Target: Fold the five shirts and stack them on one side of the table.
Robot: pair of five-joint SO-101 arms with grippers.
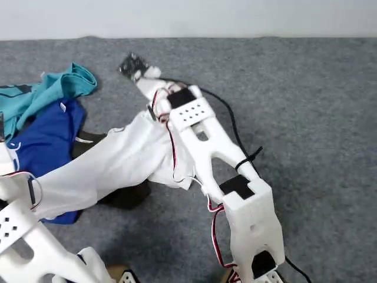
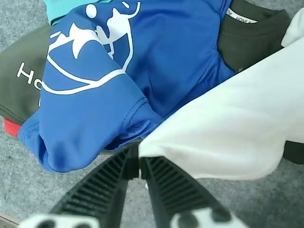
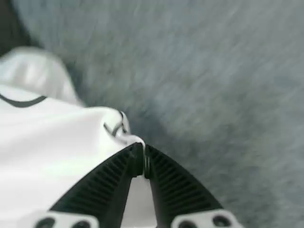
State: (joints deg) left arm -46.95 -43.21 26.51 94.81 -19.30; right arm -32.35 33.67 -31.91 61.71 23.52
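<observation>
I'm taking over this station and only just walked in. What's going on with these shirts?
Both arms are holding the white shirt, which is stretched out between them over the grey table. The left claw is shut on one edge of it, next to the blue shirt. The right claw is shut on another edge. The blue shirt, a teal shirt and a dark shirt lie crumpled in a heap. Nothing looks folded yet.
</observation>
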